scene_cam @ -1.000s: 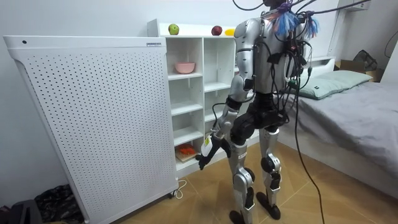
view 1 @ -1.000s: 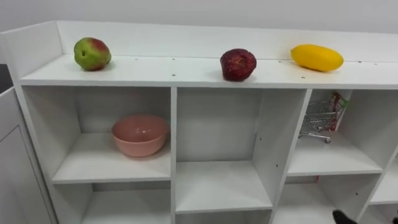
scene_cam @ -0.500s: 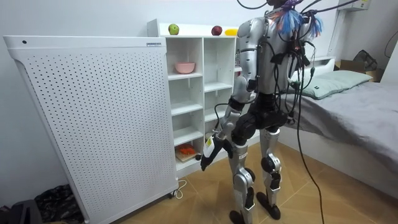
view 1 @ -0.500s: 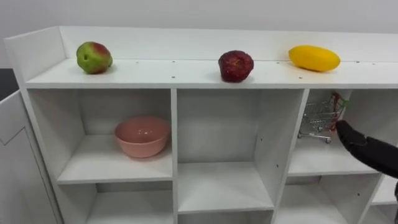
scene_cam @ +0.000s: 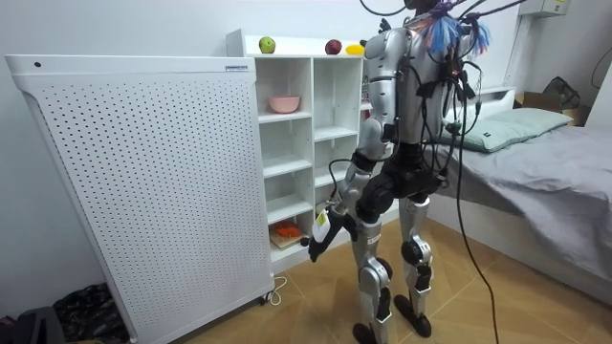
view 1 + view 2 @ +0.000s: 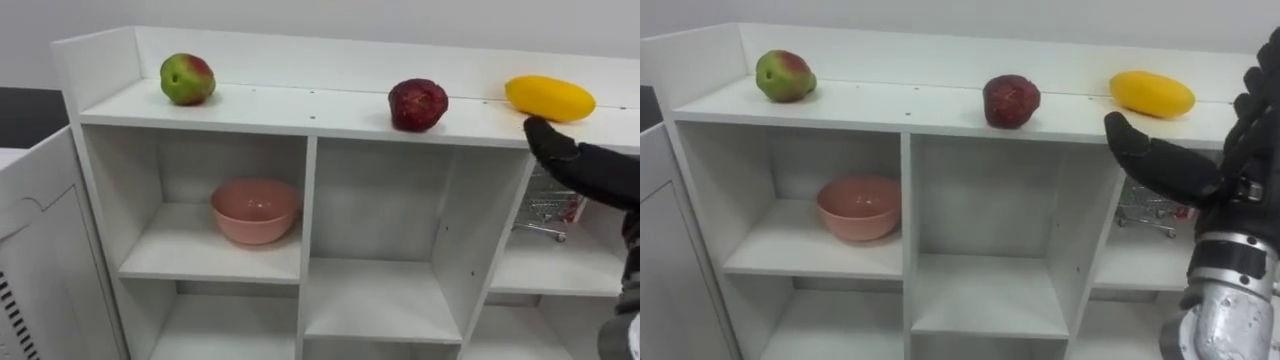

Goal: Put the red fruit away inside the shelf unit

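Pink bowl (image 6: pixel 254 210) in the upper-left compartment of the white closet (image 6: pixel 300 108); small wire cart (image 6: pixel 548 208) in the upper-right one, load unclear. On top: green-red fruit (image 6: pixel 187 79), dark red fruit (image 6: pixel 418 104), yellow fruit (image 6: pixel 549 97). Right hand (image 6: pixel 1165 165) just below the yellow fruit, fingers spread, empty. In the room view, left hand (image 5: pixel 320 237) low beside the thigh, grip unreadable.

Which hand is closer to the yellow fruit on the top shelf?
Right. The right hand is raised just below the yellow fruit; the left hand hangs down by the thigh.
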